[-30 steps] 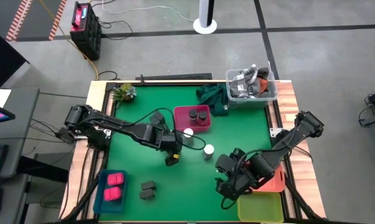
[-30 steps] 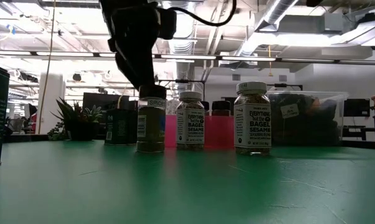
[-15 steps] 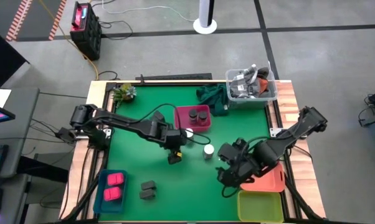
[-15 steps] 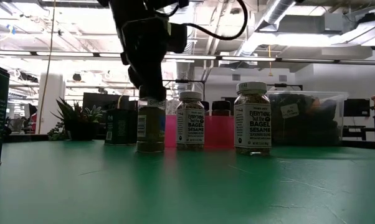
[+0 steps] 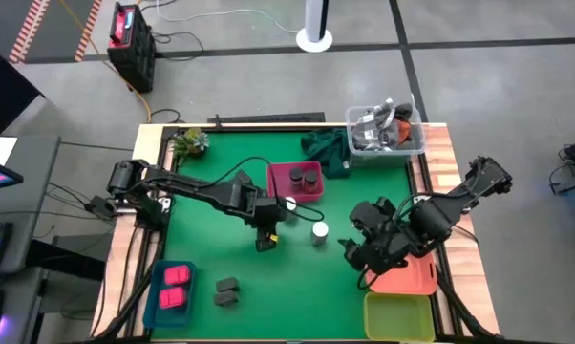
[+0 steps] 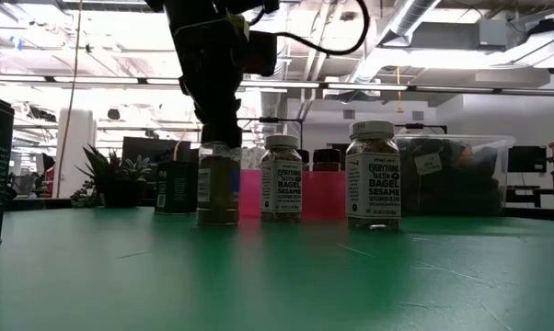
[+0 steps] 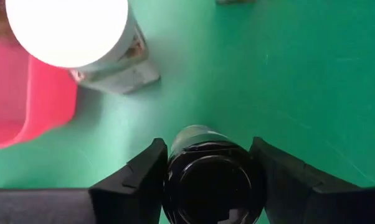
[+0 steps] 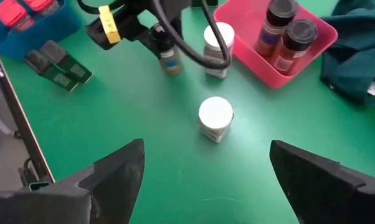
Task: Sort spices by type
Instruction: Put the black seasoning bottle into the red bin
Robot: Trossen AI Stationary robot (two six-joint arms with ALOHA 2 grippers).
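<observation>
Room: open workshop with bright ceiling lights and pipes, seen beyond the desk in the low view.
Desk (image 5: 211, 248): green mat in a wooden frame.
Left claw (image 5: 266, 236): over the middle of the desk, straddling a dark-capped jar (image 7: 211, 177); the fingers (image 7: 134, 180) sit close on either side of the cap, but whether they press it I cannot tell.
Dark-capped jar, position: upright on the mat, just beside a white-capped jar (image 5: 288, 204) that stands by the pink tray (image 5: 280, 187).
Pink tray, contents: two dark brown jars (image 8: 289, 34), upright inside it.
Second white-capped jar (image 5: 319, 231): alone on the mat, between the two arms.
Right claw (image 5: 356, 256): near the right side of the desk beside the orange tray (image 5: 416, 279), fingers spread wide, holding nothing.
Blue tray (image 5: 156, 299): at the near left corner, with two pink packets (image 5: 176, 285) inside.
Dark grey boxes (image 5: 226, 292): two, on the mat just beside the blue tray.
Green tray (image 5: 400, 320): next to the orange tray.
Clear tub (image 5: 387, 145): far right corner, beside a dark green cloth (image 5: 326, 148).
</observation>
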